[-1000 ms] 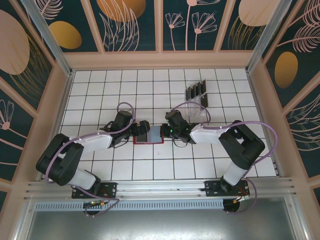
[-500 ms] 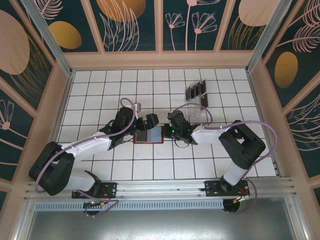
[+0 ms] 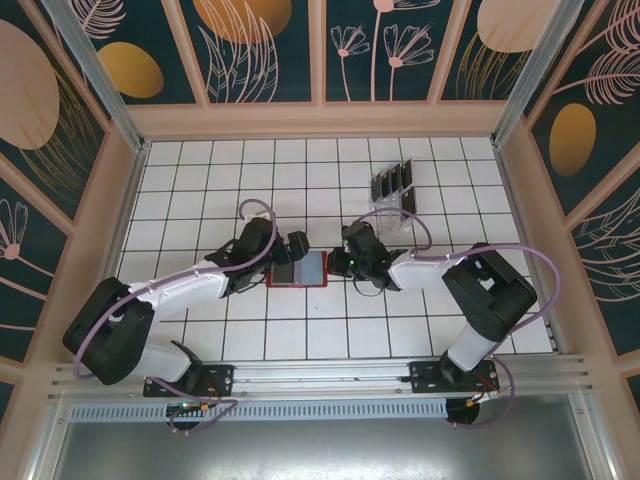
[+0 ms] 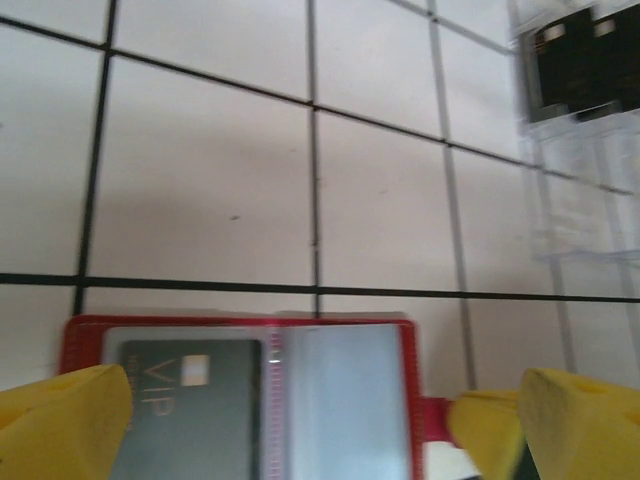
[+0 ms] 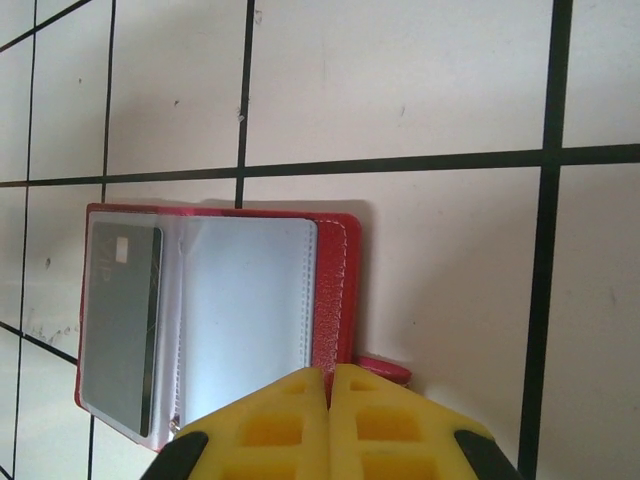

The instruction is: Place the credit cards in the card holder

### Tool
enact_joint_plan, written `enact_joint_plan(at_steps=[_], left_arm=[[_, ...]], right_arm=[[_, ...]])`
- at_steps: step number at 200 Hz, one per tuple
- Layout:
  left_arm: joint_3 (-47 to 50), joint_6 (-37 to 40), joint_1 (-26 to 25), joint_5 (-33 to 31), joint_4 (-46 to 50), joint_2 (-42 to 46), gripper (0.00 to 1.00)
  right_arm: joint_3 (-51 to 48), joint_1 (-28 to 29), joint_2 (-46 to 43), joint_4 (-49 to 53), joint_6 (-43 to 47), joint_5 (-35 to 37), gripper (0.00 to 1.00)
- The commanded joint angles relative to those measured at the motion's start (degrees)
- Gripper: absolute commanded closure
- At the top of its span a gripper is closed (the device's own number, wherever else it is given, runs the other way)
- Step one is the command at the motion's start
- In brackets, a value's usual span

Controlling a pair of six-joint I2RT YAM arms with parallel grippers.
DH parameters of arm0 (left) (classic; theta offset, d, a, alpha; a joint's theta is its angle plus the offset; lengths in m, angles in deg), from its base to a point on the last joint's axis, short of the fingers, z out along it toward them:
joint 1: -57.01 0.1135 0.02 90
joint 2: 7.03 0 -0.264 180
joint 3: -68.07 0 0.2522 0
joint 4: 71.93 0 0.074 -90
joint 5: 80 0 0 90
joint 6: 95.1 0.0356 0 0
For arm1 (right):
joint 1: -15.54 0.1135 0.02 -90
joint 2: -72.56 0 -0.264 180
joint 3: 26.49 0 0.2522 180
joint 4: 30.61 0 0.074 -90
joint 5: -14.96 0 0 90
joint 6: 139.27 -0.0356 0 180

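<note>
On the left, your left gripper (image 3: 292, 247) hangs over the far-left part of the card holder (image 3: 298, 270). In the left wrist view its yellow fingers (image 4: 60, 425) stand wide apart, one at each side of the holder, with nothing held between them. The card holder lies open and flat on the tabletop (image 3: 200, 180), between your two arms. Its left pocket already has one credit card (image 4: 185, 395) inside, dark, with the letters VIP under the clear sleeve, so this part of the task is done. The pocket (image 4: 340, 390) beside it, to the right, looks pale and empty. Further right, your right gripper (image 5: 327, 415) has its fingers pressed together at the right edge of the holder, just beside the small red tab (image 5: 385, 372). I cannot tell for sure whether it pinches the tab or only rests against it, because the fingers hide the contact. To the right and farther back, well apart from the holder, the other credit cards (image 3: 392, 183) stand upright in the clear rack (image 3: 395, 215), about three or four of them. So I judge the task as begun but mostly open: one card is in and several wait in the rack. Each of them must be taken out, brought to the holder and slid into a free pocket
</note>
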Motion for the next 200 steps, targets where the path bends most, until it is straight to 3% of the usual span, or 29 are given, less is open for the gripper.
enact_joint_plan(at_steps=[1, 120, 200], left_arm=[[0.0, 2.6, 0.5, -3.1, 2.2, -2.5, 0.01], [1.4, 3.8, 1.0, -2.8, -1.9, -8.8, 0.02], [2.9, 3.4, 0.9, 4.3, -7.5, -6.8, 0.02]], right_arm=[[-1.1, -0.1, 0.9, -1.6, -0.7, -1.0, 1.0], [-0.8, 0.0, 2.7, -2.5, -1.0, -2.2, 1.0], [0.2, 0.3, 5.7, -4.1, -1.5, -4.1, 1.0]])
